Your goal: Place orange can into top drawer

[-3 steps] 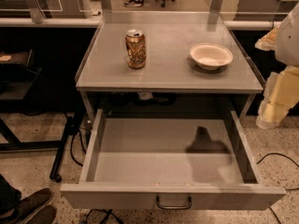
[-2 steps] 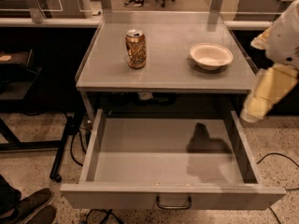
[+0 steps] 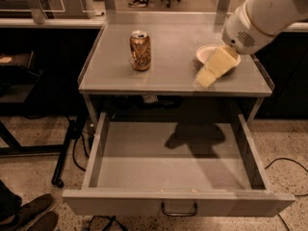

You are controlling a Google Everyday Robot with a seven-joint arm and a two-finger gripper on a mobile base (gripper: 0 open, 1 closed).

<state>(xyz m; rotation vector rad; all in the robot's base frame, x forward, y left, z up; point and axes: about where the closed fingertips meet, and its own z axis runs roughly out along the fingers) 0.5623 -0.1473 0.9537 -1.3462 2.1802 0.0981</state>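
Note:
The orange can stands upright on the grey tabletop, left of centre. The top drawer is pulled fully out below the tabletop, with nothing inside and a dark handle on its front panel. My gripper hangs from the white arm that comes in from the upper right. It is above the right part of the tabletop, to the right of the can and apart from it, and it holds nothing. Its shadow falls on the drawer floor.
A shallow white bowl sits on the tabletop at right, partly hidden behind the gripper. A black stand and cables lie on the floor at left. A person's shoes are at the bottom left.
The arm has swung in from the right edge towards the left, and the gripper now hangs over the tabletop in front of the bowl. The can and drawer have not moved.

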